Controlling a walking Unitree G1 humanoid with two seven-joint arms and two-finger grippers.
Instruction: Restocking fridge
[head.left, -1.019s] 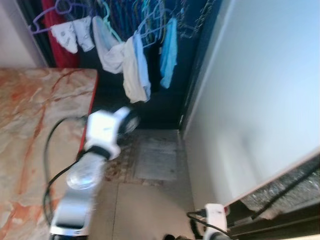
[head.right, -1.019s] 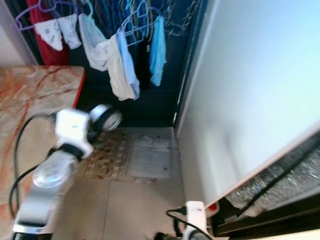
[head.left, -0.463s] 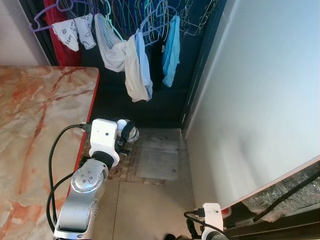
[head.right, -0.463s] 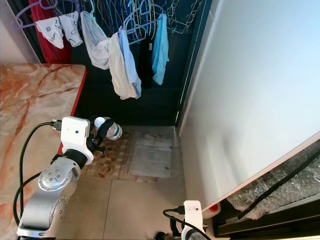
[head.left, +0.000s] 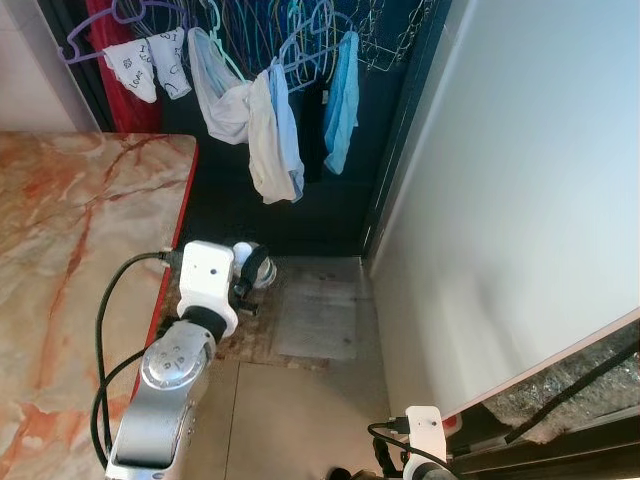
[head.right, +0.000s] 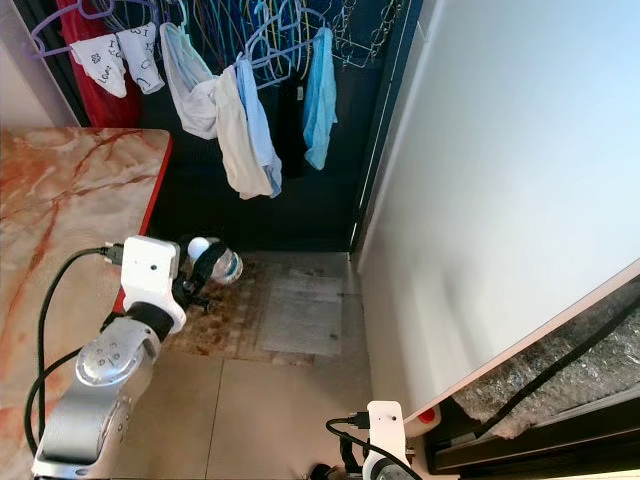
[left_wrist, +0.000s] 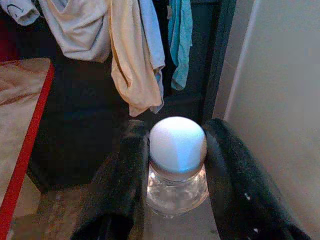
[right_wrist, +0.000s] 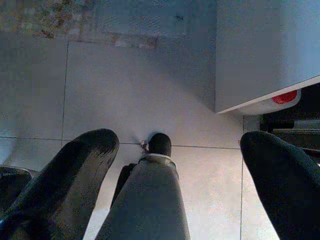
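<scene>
The left claw (left_wrist: 175, 165) is raised in front of the robot, its two black fingers (left_wrist: 125, 185) closed against either side of a small clear bottle (left_wrist: 177, 187) with a rounded white cap (left_wrist: 178, 144) — the bottle sits upright between them, cap toward the wrist camera, gripped around the neck and shoulder. From the head views, the left arm (head.left: 170, 370) reaches forward just beside the red edge of a marble-patterned tabletop (head.left: 70, 250), and the bottle (head.right: 218, 262) is held off that edge, over the floor rather than over the stone. A black cable (head.left: 105, 330) loops from the white wrist housing (head.left: 207, 275) back along the arm. Beyond the claw hangs a rack of laundry (head.left: 270, 130) on coloured hangers — pale, cream and blue garments against a dark background — and below it a patterned mat (head.right: 300, 315) lies on the tiled floor (head.right: 270, 410). To the robot's right stands a large pale door panel (head.left: 520, 200), swung at an angle, with a crinkled silvery surface (head.right: 570, 370) showing under its lower edge. The right claw (right_wrist: 170, 165) hangs low near the floor, fingers spread wide apart and holding nothing; its view looks down onto grey tiles, a person's leg (right_wrist: 150, 205), and the corner of the pale panel with a small red part (right_wrist: 286, 96) beneath it.
</scene>
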